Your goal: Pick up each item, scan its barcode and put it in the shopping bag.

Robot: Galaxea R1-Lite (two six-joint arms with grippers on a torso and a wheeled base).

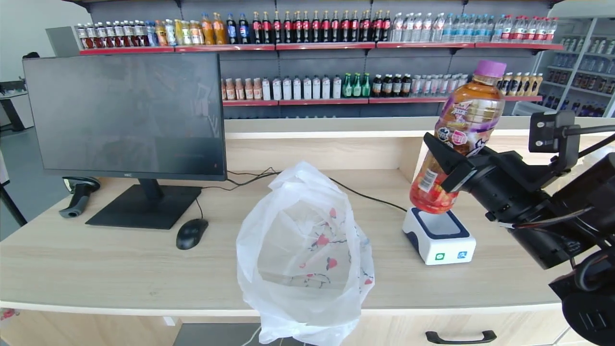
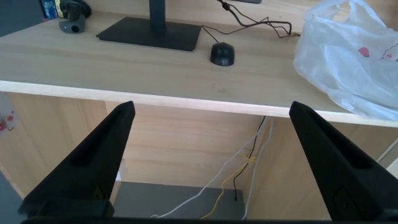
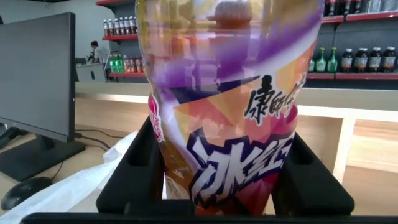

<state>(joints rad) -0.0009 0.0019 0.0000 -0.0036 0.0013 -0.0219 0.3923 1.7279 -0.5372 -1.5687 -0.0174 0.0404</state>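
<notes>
While squeezing the tea bottle point(image 1: 468, 120) round its middle, holds it just above the white scanner point(image 1: 439, 238) on the desk point(image 1: 96, 269). Right gripper point(image 1: 451, 158), closed snug on the bottle. Bottle almost upright, purple cap on top and tipped to the right, barcode label low down near the scanner. Shopping bag point(image 1: 298, 250) to the left of that gripper, near the scanner but not touching, mouth open. Next, most likely: up, over to the left, then bottom-first into the bag. Left gripper point(image 2: 211, 168) wide open with nothing in it, low before the desk edge.
</notes>
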